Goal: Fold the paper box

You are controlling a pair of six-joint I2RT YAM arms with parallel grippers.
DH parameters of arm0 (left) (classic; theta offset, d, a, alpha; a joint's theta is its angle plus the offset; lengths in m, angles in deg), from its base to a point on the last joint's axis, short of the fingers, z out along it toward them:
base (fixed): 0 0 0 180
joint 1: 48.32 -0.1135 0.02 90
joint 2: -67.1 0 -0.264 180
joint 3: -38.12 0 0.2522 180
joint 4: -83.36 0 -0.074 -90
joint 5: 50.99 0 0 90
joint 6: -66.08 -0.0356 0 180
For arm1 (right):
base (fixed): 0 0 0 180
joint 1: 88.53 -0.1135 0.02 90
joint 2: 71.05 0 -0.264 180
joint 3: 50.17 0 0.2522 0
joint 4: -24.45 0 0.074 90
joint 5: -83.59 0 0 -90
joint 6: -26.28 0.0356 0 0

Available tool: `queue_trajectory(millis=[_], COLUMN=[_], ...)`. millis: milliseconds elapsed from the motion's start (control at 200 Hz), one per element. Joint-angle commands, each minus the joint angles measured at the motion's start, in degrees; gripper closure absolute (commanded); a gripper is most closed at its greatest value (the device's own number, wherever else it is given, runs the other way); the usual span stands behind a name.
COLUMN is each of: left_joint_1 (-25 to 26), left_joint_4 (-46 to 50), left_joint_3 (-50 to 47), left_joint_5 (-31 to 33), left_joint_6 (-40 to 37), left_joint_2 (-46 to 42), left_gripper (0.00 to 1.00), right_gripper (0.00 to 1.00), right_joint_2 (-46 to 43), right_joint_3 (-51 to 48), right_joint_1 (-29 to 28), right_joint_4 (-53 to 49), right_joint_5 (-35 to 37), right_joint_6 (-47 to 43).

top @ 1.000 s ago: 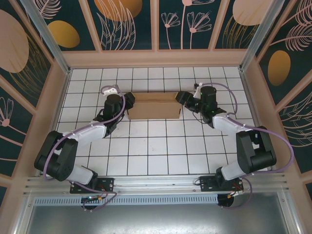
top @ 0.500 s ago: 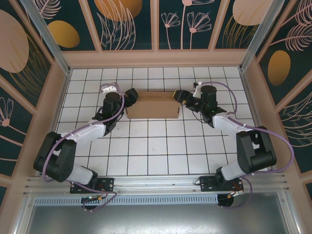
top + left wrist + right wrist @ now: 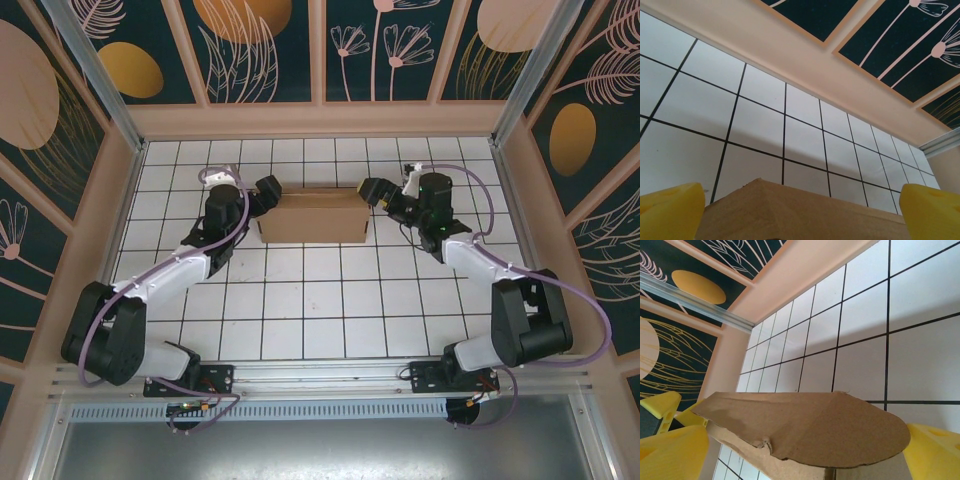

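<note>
L tool [image 3: 266, 191] & R tool [image 3: 371, 190], both released wide, are set at opposite ends of paper box [image 3: 312, 217]; its long axis lies btwn them.

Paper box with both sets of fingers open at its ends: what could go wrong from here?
1. The paper box is unheld; the rounded flap between the right fingers looks free and may spring out of its fold.
2. That flap's edge is already ragged; a finger catching it could tear it further.
3. The left fingers straddle the box's end, so a sideways move may shove it.
</note>
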Motion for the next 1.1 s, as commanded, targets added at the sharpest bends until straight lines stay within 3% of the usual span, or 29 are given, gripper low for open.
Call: queue_trajectory(millis=[0,215,325,445,550,651,721,846,961,1091], left_joint_1=[-0.85,-0.92,-0.94,-0.94,-0.98,-0.93,-0.94,-0.94,-0.95,-4.68], left_joint_4=[3.17,10.37,14.47,17.53,16.50,15.79,15.18,16.30,13.67,11.35], left_joint_3=[2.45,3.64,5.31,6.52,5.28,4.49,3.68,2.76,1.05,1.09], left_joint_5=[0.44,5.59,7.30,10.60,13.78,7.38,3.06,-1.19,-5.90,-15.31], left_joint_6=[-3.44,-7.60,-13.68,-19.59,-25.05,-32.95,-36.84,-45.65,-53.81,-59.32], left_joint_2=[-2.81,-7.63,-10.31,-13.62,-17.09,-19.11,-20.32,-22.28,-22.04,-18.56], left_gripper=[0.01,0.01,0.01,0.01,0.01,0.01,0.01,0.01,0.17,0.29], right_gripper=[0.01,0.01,0.04,0.14,0.16,0.18,0.20,0.21,0.24,0.37], right_joint_2=[-2.62,-7.88,-10.78,-11.58,-13.91,-19.08,-20.86,-17.92,-15.86,-13.17], right_joint_3=[1.90,3.03,5.95,10.26,8.98,4.12,3.13,7.34,7.83,10.02], right_joint_1=[1.04,1.99,1.97,1.96,1.96,2.29,2.73,-3.39,-7.32,-4.28], right_joint_4=[-1.52,-7.21,-13.83,-21.51,-20.23,-13.12,-9.50,-12.91,-11.62,-13.43], right_joint_5=[2.48,7.98,13.67,18.63,21.30,21.63,14.81,14.10,15.70,5.00], right_joint_6=[-0.27,-3.18,-7.03,-13.11,-17.21,-21.95,-28.21,-45.71,-63.46,-75.51])
